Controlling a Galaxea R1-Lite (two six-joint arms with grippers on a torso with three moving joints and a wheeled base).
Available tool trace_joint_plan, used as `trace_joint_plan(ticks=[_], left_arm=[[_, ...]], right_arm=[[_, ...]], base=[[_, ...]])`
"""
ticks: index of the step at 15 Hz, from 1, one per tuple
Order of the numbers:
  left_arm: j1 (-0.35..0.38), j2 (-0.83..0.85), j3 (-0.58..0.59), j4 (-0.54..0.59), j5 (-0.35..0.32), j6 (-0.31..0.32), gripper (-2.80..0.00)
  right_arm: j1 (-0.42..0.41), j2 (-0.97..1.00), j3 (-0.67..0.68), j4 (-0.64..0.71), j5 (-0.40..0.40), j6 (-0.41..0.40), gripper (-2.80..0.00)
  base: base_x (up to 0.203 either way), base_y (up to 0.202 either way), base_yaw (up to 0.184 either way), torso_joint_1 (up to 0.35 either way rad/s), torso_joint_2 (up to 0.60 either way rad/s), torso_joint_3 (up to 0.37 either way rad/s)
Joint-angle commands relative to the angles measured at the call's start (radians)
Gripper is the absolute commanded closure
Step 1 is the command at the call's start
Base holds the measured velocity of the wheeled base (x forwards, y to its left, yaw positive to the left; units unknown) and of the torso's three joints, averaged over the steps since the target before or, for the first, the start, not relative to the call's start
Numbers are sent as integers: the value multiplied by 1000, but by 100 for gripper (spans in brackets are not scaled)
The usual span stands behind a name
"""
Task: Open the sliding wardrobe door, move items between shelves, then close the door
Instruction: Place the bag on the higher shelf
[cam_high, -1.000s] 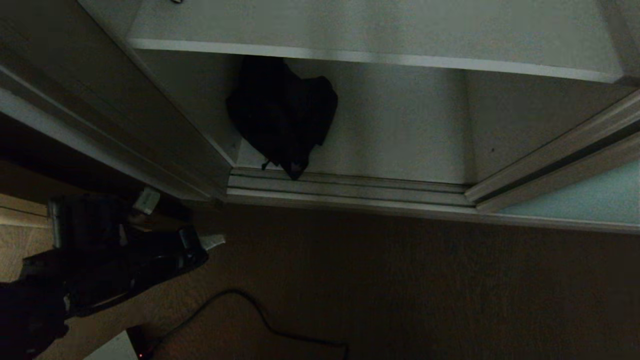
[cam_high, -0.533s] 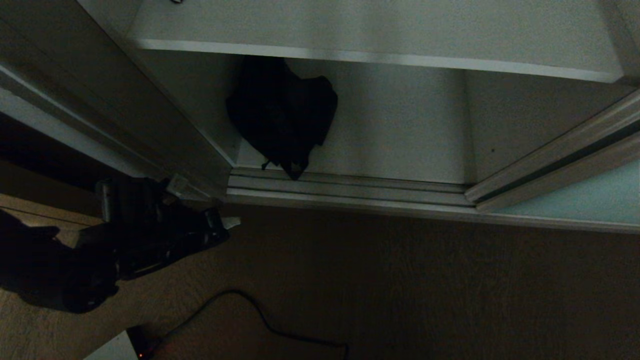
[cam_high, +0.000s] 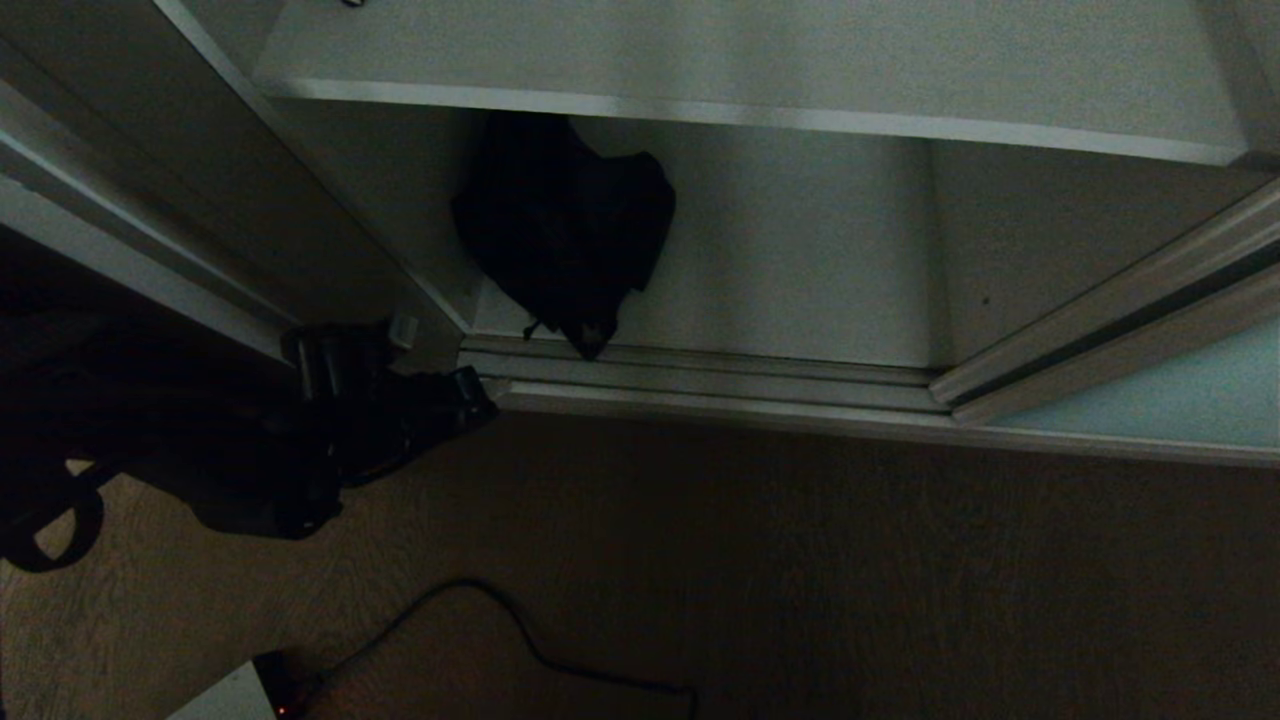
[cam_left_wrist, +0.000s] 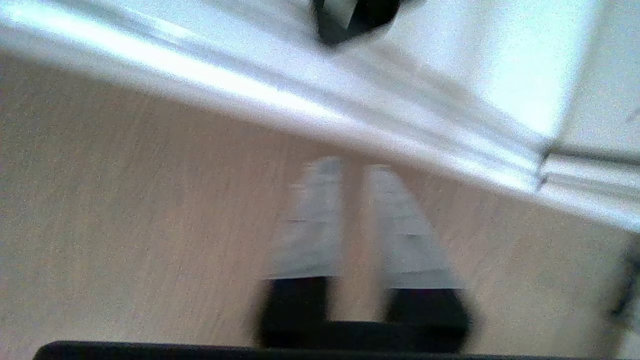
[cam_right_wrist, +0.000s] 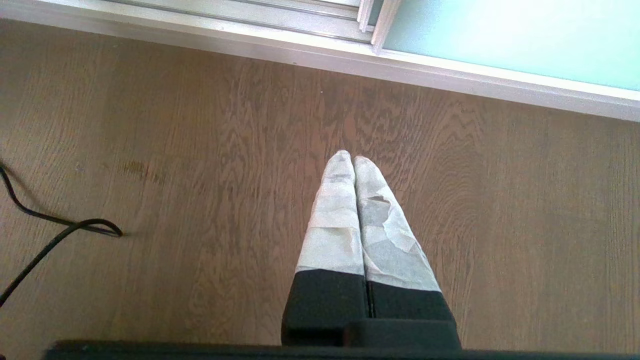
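The left pincer (cam_left_wrist: 356, 172) stands narrowly parted, holding nothing, over the floor (cam_left_wrist: 125, 210). The right pincer (cam_right_wrist: 348, 159) is pressed together, empty. At upper centre, the shelf (cam_high: 740, 113) cuts off the black bundle (cam_high: 565, 240).

Soft black fabric bundle (cam_high: 565, 235) lies slumped at the left end of the lower white-grey shelf board (cam_high: 800, 270), one corner overhanging its front edge. Upper white-grey shelf board (cam_high: 740, 60) overhangs it. Frosted pale teal glass sliding door (cam_high: 1160, 405), silver-framed, stands slid right.
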Motion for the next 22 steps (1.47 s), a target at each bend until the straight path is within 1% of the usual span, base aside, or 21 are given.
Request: trace_joint_plan(ticks=[1,2,4,6,9,13,16,19,20,22], left_arm=[[0,43,-74,-7,0,-41,-280],[1,57,-122,-8,1,-70,-280],[1,114,-225,-7,2,-106,-280],[1,181,-333,-16,2,-120,-280],[1,301,-479,-68,6,-146,-280],[6,455,-675,-84,36,-146,-280],[11,543,-801,-80,42,-145,-280],[17,589,-897,-81,42,-146,-280],[18,604,-906,-89,36,-142,-280],[18,641,-906,-117,32,-114,-280]], right_arm=[[0,0,0,0,0,0,0],[0,1,0,0,0,0,0],[0,0,0,0,0,0,0],[0,0,0,0,0,0,0],[0,0,0,0,0,0,0],[0,1,0,0,0,0,0],[0,1,0,0,0,0,0],[0,0,0,0,0,0,0],[0,0,0,0,0,0,0],[0,0,0,0,0,0,0]], base=[[0,0,0,0,0,0],[0,0,0,0,0,0],[0,0,0,0,0,0],[0,0,0,0,0,0],[0,0,0,0,0,0],[0,0,0,0,0,0],[0,0,0,0,0,0],[0,0,0,0,0,0],[0,0,0,0,0,0],[0,0,0,0,0,0]])
